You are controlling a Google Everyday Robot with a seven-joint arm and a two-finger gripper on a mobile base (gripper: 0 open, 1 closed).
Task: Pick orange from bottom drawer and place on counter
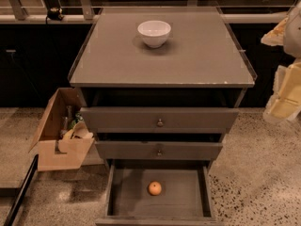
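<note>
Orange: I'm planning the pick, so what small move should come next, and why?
Probably bring the gripper, now at the right edge of the view beside the counter, down and left toward the orange. It lies alone on the floor of the open bottom drawer, untouched, well apart from the gripper.

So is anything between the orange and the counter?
Only the two upper drawers. The orange lies uncovered in the open bottom drawer; on the counter only a white bowl sits, near the back. The tool is at the right edge.
</note>
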